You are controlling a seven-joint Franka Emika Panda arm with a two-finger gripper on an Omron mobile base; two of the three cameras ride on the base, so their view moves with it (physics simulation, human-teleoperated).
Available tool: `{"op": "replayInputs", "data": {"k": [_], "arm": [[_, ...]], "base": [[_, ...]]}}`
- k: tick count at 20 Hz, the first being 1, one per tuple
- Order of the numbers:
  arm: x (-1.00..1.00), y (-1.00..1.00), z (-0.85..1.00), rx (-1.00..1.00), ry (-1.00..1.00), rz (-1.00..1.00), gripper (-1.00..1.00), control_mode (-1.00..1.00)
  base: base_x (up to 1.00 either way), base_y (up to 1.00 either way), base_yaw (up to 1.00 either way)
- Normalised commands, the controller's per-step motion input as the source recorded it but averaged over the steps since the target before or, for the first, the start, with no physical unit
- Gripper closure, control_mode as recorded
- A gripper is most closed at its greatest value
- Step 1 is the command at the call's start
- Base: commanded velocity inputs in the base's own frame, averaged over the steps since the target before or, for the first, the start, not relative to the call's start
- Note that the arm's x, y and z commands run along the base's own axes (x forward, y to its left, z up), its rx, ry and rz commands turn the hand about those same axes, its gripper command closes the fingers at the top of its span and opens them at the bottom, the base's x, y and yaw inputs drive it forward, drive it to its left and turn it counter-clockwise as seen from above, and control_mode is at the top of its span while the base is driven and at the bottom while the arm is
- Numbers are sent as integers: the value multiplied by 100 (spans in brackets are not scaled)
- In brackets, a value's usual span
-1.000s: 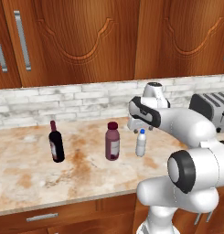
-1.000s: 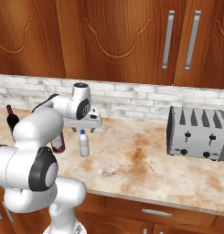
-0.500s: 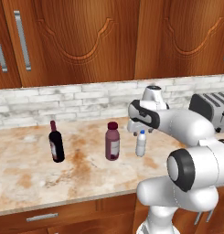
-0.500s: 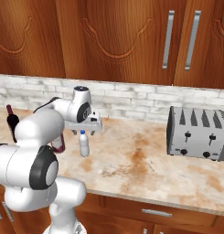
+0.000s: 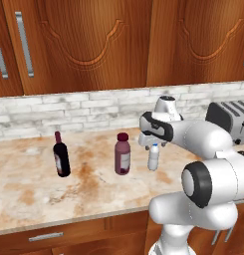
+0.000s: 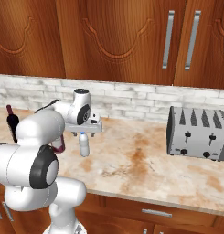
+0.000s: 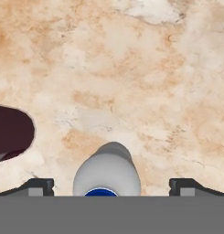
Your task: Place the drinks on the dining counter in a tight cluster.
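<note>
Marbled counter [image 5: 34, 199] backed by white brick wall [image 5: 68, 107], 3 bottles standing on it, wine bottle [image 5: 61, 155], juice bottle [image 5: 122, 154], water bottle [image 5: 153, 157], gripper [image 7: 111, 187] directly above the water bottle, fingers spread wide apart, holding nothing, toaster [image 6: 198, 133] well apart.

A marbled tan counter [image 5: 29, 199] bearing a wine bottle [image 5: 61, 155], juice bottle [image 5: 122, 154], water bottle [image 5: 153, 157]; a toaster [image 6: 199, 133] farther right.

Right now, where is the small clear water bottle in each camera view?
Left base view: water bottle, right of the maroon juice bottle.
Right base view: left of centre, under the end effector.
Hand view: bottom centre, between the fingertips.
Shared landmark: the juice bottle.
</note>
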Motion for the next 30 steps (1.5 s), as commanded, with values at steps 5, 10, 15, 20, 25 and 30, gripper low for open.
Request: {"op": "replayInputs", "data": {"k": [5,10,15,20,25,30], "arm": [[0,0,0,0,0,0,-100,-100],[0,0,0,0,0,0,-100,-100],[0,0,0,0,0,0,100,-100],[0,0,0,0,0,0,100,-100],[-9,-8,2,0,-3,0,100,-100],[-48,-23,45,0,-7,0,100,-100]], "base": [[0,0,0],[0,0,0],[0,0,0],[0,0,0],[0,0,0],[0,0,0]]}}
